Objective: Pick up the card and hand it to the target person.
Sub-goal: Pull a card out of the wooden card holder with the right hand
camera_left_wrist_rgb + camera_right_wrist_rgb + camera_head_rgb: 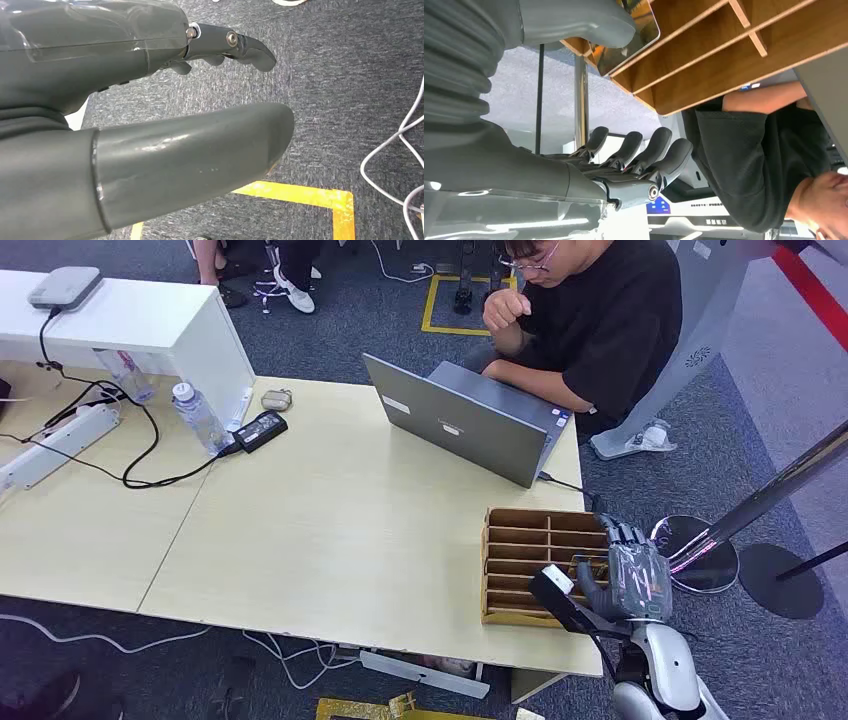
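Right hand (628, 575), which I am hovering with fingers apart and holding nothing at the right edge of the rack (520, 565), is reaching toward a card (631, 37) standing in a near slot beside the thumb.

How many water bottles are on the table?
2. One clear bottle stands by the white box's corner, next to the black power adapter. The other bottle lies half hidden under the box's overhang. More could be hidden there.
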You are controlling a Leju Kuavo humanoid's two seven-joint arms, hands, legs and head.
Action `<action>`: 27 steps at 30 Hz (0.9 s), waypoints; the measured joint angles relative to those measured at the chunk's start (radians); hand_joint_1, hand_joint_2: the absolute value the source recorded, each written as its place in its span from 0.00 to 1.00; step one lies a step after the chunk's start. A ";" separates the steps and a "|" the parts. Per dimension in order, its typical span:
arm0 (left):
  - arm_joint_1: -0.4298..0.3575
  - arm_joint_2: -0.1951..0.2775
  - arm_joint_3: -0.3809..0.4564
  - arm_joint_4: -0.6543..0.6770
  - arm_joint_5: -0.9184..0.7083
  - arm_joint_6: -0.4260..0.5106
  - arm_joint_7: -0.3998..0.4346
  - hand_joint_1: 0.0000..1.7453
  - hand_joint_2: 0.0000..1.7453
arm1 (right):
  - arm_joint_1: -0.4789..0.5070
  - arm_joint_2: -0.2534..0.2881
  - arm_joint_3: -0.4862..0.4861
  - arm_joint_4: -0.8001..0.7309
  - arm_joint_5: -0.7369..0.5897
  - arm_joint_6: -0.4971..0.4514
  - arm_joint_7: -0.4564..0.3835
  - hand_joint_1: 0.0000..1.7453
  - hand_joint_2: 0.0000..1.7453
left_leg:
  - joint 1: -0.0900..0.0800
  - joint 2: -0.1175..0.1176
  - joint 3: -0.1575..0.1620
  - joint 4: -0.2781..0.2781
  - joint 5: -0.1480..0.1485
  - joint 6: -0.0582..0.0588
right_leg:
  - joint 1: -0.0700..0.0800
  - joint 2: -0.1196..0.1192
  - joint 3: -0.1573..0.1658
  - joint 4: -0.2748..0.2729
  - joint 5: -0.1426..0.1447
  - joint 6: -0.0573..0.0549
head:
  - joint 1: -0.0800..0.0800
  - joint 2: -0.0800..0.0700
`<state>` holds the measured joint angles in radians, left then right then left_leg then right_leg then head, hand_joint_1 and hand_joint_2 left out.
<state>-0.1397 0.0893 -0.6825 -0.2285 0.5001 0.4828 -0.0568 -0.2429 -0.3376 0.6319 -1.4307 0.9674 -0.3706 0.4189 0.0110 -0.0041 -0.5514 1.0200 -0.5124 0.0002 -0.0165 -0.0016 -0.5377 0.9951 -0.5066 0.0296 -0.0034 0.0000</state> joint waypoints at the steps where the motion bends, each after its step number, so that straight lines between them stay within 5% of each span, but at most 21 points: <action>1: 0.000 0.000 0.000 0.000 0.000 0.000 0.000 0.00 0.00 | 0.001 0.000 0.000 -0.001 0.001 0.001 0.001 0.38 1.00 | 0.000 0.000 0.000 0.000 0.000 0.000 | 0.000 0.000 0.000 0.000 0.000 0.000 | 0.000 0.000; 17: 0.002 -0.001 -0.001 0.000 0.011 0.001 -0.003 0.00 0.00 | 0.008 -0.008 0.008 -0.002 0.009 0.033 0.030 0.44 1.00 | 0.000 0.000 0.000 0.000 0.000 0.000 | 0.000 0.000 0.000 0.000 0.000 0.000 | 0.000 0.000; 22: 0.004 -0.002 -0.001 0.000 0.022 0.006 -0.006 0.00 0.00 | 0.011 -0.012 0.009 -0.002 0.008 0.042 0.038 0.55 1.00 | 0.000 0.000 0.000 0.000 0.000 0.000 | 0.000 0.000 0.000 0.000 0.000 0.000 | 0.000 0.000; 27: 0.009 -0.002 0.000 0.000 0.026 0.008 -0.007 0.00 0.00 | 0.017 -0.015 0.009 -0.004 0.008 0.046 0.047 0.52 1.00 | 0.000 0.000 0.000 0.000 0.000 0.000 | 0.000 0.000 0.000 0.000 0.000 0.000 | 0.000 0.000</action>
<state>-0.1309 0.0877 -0.6828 -0.2285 0.5258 0.4910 -0.0643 -0.2260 -0.3522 0.6409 -1.4348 0.9755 -0.3247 0.4662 0.0111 -0.0041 -0.5514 1.0200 -0.5124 0.0002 -0.0165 -0.0016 -0.5377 0.9951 -0.5066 0.0296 -0.0035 0.0000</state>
